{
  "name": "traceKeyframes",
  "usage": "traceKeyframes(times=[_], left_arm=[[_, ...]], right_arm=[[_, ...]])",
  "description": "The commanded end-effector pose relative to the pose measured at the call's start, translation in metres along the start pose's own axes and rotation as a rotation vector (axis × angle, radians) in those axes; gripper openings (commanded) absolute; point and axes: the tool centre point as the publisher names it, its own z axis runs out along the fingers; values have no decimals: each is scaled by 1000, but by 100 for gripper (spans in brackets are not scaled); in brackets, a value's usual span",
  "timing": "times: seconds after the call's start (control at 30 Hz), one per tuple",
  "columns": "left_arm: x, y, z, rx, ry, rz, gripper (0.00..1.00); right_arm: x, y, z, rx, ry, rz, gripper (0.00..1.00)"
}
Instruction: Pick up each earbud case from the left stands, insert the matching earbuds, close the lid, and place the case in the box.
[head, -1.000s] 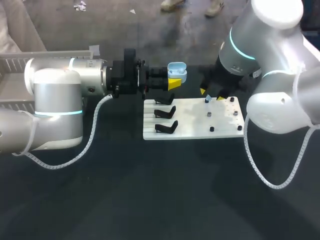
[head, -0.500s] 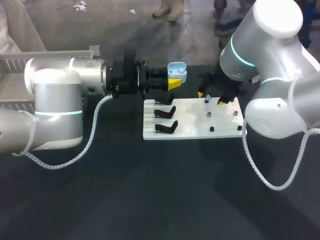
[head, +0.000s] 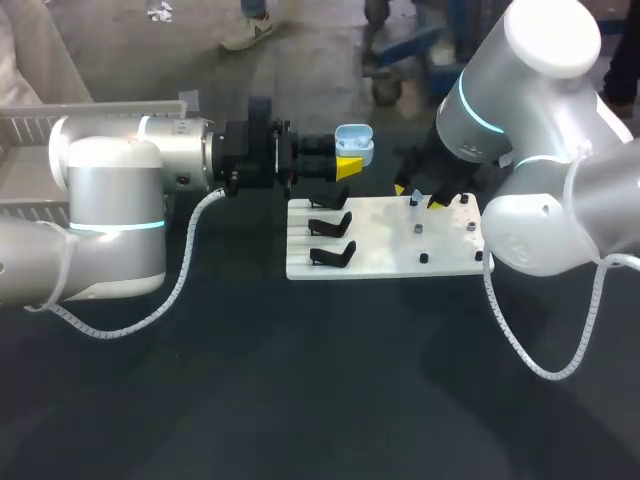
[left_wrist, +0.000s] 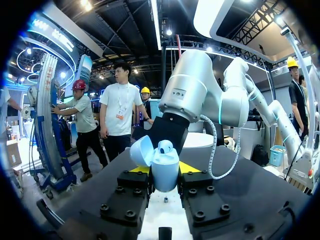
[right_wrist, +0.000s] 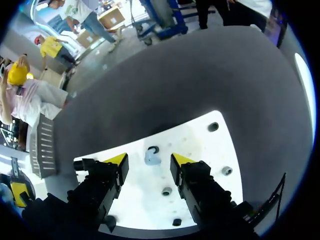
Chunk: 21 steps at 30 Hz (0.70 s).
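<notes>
Two grippers sit above centre in the head view. Left gripper (head: 347, 167) is clamped on the pale blue earbud case (head: 354, 143), lid open (a seated earbud (left_wrist: 166, 146) shows inside), just past the white board's (head: 385, 255) far edge. Right gripper (head: 420, 200) hangs over the board's upper right corner, fingers apart, straddling a pale blue earbud (right_wrist: 152, 157) without touching it. Three black stands (head: 331, 227) line the board's left.

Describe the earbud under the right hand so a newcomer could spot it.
Find the white board mid-table, then its right half, dotted with small dark sockets. The earbud stands between the right hand's open fingers, the only pale blue piece there.
</notes>
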Motion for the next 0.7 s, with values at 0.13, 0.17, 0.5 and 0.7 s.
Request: traceKeyframes(times=[0.13, 0.17, 0.5, 0.7], left_arm=[[1, -1, 0, -6, -5, 5, 0], [1, -1, 0, -6, -5, 5, 0], [1, -1, 0, -6, -5, 5, 0], [1, -1, 0, -6, -5, 5, 0]], right_arm=[[-3, 1, 3, 2, 6, -2, 50], [-3, 1, 3, 2, 5, -2, 50], [-6, 1, 4, 5, 1, 6, 47], [-4, 0, 3, 10, 3, 10, 45]])
